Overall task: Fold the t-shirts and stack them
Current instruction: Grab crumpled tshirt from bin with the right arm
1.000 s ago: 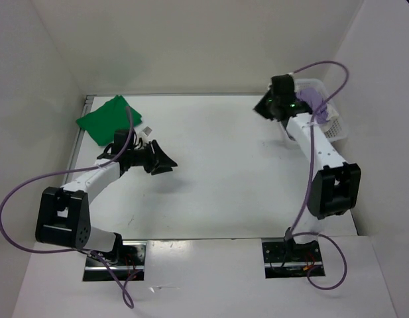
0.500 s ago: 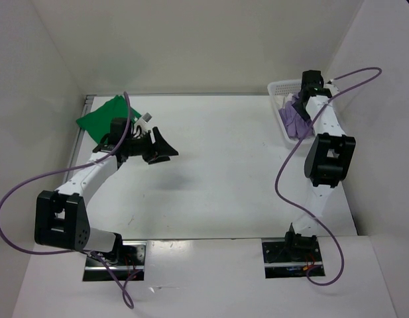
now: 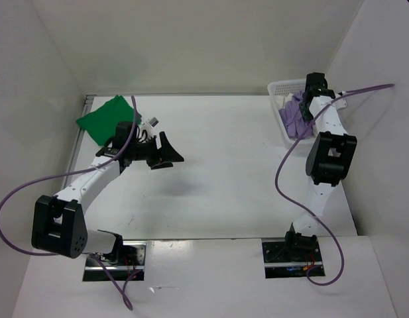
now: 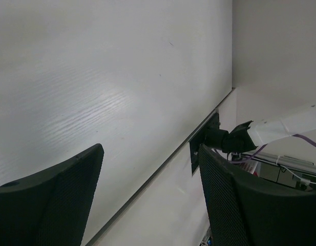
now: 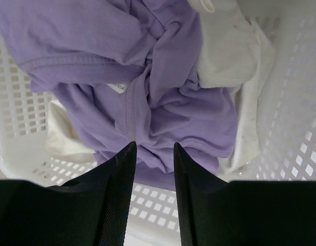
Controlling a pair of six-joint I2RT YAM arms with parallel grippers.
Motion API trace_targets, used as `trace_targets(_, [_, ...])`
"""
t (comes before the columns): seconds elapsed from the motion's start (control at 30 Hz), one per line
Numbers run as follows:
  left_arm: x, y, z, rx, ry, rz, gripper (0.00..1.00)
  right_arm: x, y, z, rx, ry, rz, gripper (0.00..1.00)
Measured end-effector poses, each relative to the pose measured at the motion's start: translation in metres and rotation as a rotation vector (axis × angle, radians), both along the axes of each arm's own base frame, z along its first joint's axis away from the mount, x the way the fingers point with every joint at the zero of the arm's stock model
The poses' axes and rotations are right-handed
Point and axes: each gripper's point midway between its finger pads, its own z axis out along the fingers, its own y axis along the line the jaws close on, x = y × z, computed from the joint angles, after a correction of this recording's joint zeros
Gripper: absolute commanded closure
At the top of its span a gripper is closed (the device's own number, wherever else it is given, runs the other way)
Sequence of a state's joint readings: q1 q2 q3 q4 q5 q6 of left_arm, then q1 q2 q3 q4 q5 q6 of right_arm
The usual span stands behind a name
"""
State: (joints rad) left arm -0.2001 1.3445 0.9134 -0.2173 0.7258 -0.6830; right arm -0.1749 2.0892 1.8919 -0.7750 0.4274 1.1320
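The bright green t-shirt (image 3: pixel 103 119) lies folded at the table's back left corner. The light purple t-shirt (image 5: pixel 147 77) is crumpled in the white mesh basket (image 5: pixel 301 128), on top of the white t-shirt (image 5: pixel 227 51); the purple t-shirt (image 3: pixel 295 114) also shows from above. My right gripper (image 5: pixel 154 146) hangs open just over the purple cloth, nothing between its fingers. It is over the basket (image 3: pixel 282 87) in the top view, mostly hidden by the wrist (image 3: pixel 314 86). My left gripper (image 3: pixel 167 156) stands wide open and empty above the table, right of the green shirt. The left gripper (image 4: pixel 150 151) points across bare tabletop.
White walls close in the table at the back and both sides. The basket sits in the back right corner against the wall. The right arm's base (image 4: pixel 224 141) shows past the left fingers. A metal rail (image 3: pixel 77 142) runs along the table's left edge.
The right arm swung back over the basket and its jaws opened above the purple shirt. The left gripper opened wider and drifted slightly right.
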Motion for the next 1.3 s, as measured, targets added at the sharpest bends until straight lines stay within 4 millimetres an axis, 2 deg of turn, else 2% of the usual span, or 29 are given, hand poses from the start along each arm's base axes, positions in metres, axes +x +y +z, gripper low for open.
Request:
trace_targets(0.17, [-0.001,0.000,-0.003,0.002,0.008,0.001,0.18,0.007,-0.002,-0.014,0.014,0.007,-0.023,0.60])
trace_targets(0.3, [-0.002,0.001,-0.005,0.005,0.013,0.003,0.18,0.012,-0.004,-0.023,0.018,0.019,-0.019,0.65])
trace_targets(0.47, [-0.002,0.002,-0.008,0.014,0.015,0.013,0.18,0.020,-0.004,-0.017,0.014,0.000,-0.003,0.68])
trace_targets(0.6, [-0.001,0.004,-0.010,0.024,0.016,0.023,0.18,0.034,-0.006,-0.010,0.002,-0.024,0.014,0.64])
trace_targets(0.7, [0.001,0.006,-0.011,0.038,0.010,0.036,0.17,0.040,-0.007,-0.012,-0.005,-0.021,0.029,0.66])
trace_targets(0.9, [0.000,0.013,-0.005,0.071,-0.032,0.059,0.14,0.040,-0.006,-0.014,-0.011,-0.007,0.052,0.57])
trace_targets(1.1, [0.000,0.020,-0.007,0.095,-0.024,0.086,0.13,0.037,-0.005,-0.018,-0.023,0.009,0.058,0.57])
trace_targets(1.3, [-0.009,0.023,-0.003,0.098,-0.036,0.095,0.12,0.029,0.000,-0.021,-0.031,0.050,0.043,0.59])
